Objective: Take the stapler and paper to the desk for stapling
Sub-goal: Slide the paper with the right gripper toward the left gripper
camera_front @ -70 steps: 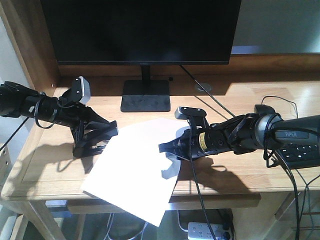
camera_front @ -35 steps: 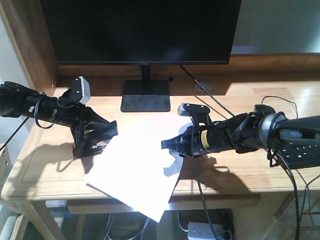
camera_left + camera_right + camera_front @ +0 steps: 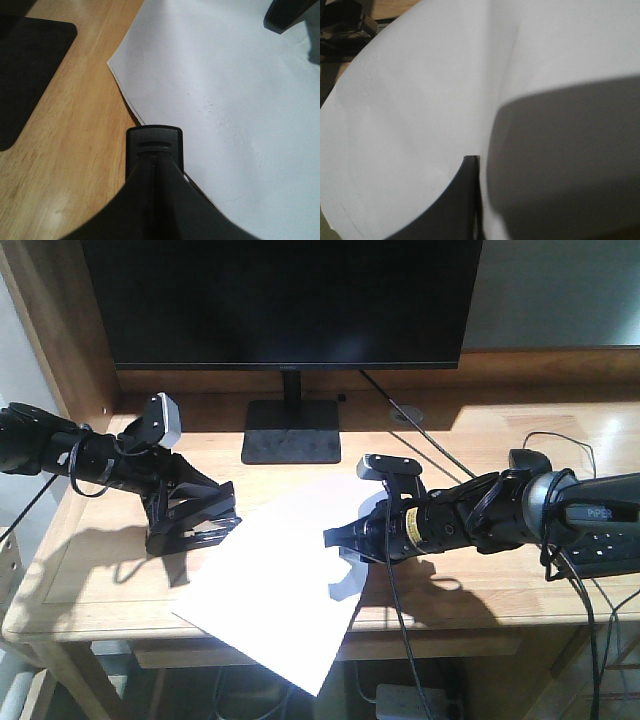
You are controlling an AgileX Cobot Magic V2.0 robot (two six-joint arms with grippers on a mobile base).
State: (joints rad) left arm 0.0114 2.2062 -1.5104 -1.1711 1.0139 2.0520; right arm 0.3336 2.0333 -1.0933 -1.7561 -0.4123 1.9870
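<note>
White paper (image 3: 270, 590) overhanging desk (image 3: 90, 580) edge (front), right hand (image 3: 333, 537) pinching it

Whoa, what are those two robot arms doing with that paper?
The right gripper pinches the paper by its right edge, lifting that side a bit off the desk. The left gripper holds what looks like the stapler at the paper's left edge. The paper hangs over the desk's front.
</note>
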